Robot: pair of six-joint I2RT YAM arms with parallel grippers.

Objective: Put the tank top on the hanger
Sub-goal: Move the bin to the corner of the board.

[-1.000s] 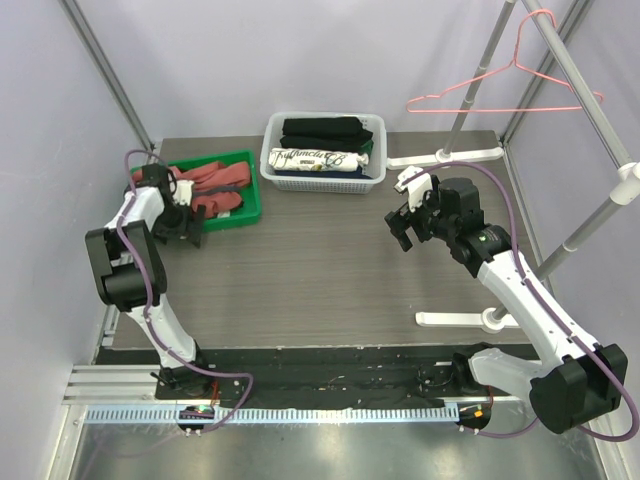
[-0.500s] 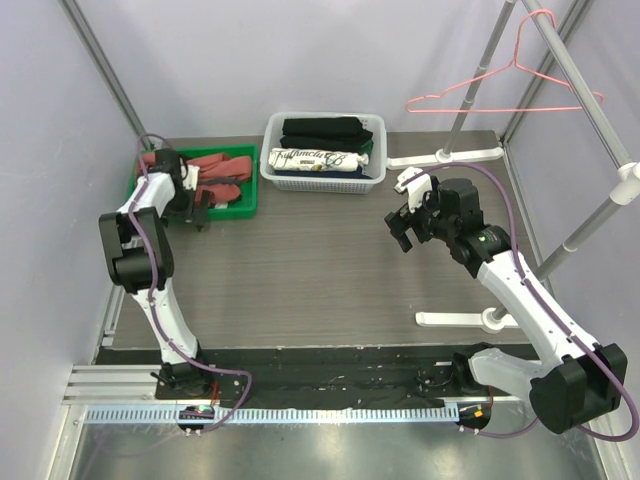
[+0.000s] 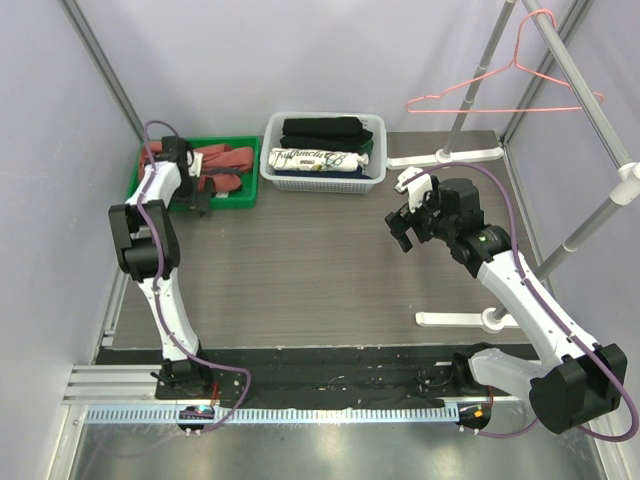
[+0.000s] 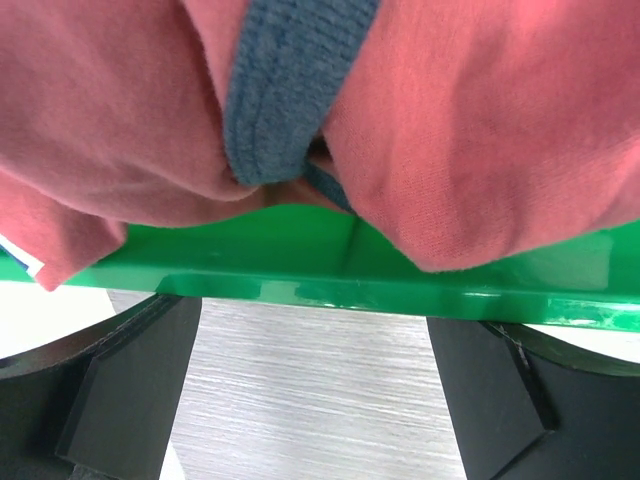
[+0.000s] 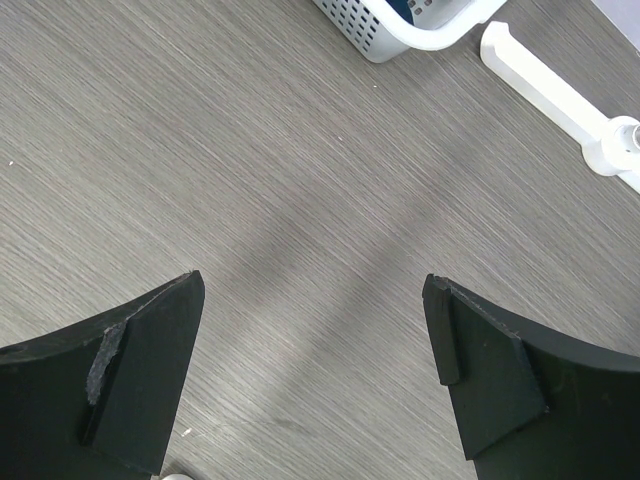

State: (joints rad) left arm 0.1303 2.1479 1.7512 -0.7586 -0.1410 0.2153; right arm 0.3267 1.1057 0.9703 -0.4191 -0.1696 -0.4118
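Note:
The rust-red tank top [image 3: 228, 160] lies bunched in a green tray [image 3: 245, 203] at the back left. In the left wrist view its red cloth and navy trim [image 4: 295, 90] hang over the tray's near rim [image 4: 350, 275]. My left gripper [image 3: 200, 200] is open and empty at that rim, its fingers [image 4: 130, 385] over the table just outside the tray. The pink wire hanger [image 3: 505, 90] hangs on the rack rail at the back right. My right gripper [image 3: 405, 225] is open and empty above the table; it also shows in the right wrist view [image 5: 315, 340].
A white basket [image 3: 322, 175] of folded black and white printed clothes stands beside the tray; its corner shows in the right wrist view [image 5: 400, 35]. The grey clothes rack [image 3: 590, 215] has white feet [image 3: 455, 318] on the table's right side.
My left arm has moved back, up to the tray's near rim. The green tray now sits farther back and squarer. The right arm has not moved.

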